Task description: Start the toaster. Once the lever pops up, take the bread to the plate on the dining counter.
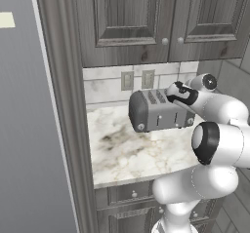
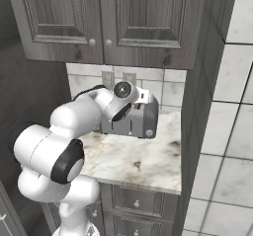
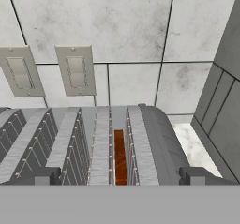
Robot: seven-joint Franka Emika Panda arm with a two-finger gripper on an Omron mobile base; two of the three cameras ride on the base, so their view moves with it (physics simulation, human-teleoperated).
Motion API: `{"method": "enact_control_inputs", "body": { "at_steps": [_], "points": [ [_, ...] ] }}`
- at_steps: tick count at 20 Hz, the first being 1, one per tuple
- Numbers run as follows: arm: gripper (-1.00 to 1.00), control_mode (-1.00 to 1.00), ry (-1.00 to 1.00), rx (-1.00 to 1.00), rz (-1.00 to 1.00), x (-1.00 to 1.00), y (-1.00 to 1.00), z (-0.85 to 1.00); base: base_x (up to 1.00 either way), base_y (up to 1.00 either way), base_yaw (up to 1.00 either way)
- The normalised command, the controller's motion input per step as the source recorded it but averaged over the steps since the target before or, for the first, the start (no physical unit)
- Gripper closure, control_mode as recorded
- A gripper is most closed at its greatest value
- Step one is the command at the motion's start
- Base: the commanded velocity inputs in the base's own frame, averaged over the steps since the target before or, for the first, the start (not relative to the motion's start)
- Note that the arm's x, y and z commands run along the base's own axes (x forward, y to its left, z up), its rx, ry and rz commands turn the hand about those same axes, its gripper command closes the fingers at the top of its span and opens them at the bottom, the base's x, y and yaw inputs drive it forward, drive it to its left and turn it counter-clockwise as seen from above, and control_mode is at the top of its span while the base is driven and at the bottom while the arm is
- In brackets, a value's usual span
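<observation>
Below my gripper (image 3: 120, 178) I see the dark-grey toaster (image 1: 158, 111), its slots lined with pale wire ribs. The bread (image 3: 120, 158) in the slot between my dark fingertips is orange-brown. Under the toaster, the counter (image 1: 132, 154) is cream marble with brown-grey veins. Ahead, the wall tiles (image 3: 108, 26) are mottled off-white, with two beige switch plates (image 3: 75, 70). Above, the cabinets (image 1: 146, 17) are weathered grey wood.

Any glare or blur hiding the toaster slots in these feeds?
Hand view: sharp, evenly lit, no glare; the bread shows clearly down in a slot of the toaster. Left base view: slightly soft, slots still readable. Right base view: the arm hides most of the toaster.
</observation>
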Motion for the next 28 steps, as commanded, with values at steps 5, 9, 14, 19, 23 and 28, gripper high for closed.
{"method": "enact_control_inputs", "body": {
  "at_steps": [5,9,14,19,23,28],
  "points": [
    [-1.0,-1.0,0.0,0.0,0.0,0.0,0.0,0.0,0.0,0.0,0.0],
    [-1.0,-1.0,0.0,0.0,0.0,0.0,0.0,0.0,0.0,0.0,0.0],
    [-1.0,-1.0,0.0,0.0,0.0,0.0,0.0,0.0,0.0,0.0,0.0],
    [-1.0,-1.0,0.0,0.0,0.0,0.0,0.0,0.0,0.0,0.0,0.0],
    [-1.0,-1.0,0.0,0.0,0.0,0.0,0.0,0.0,0.0,0.0,0.0],
    [-1.0,-1.0,0.0,0.0,0.0,0.0,0.0,0.0,0.0,0.0,0.0]
  ]
}}
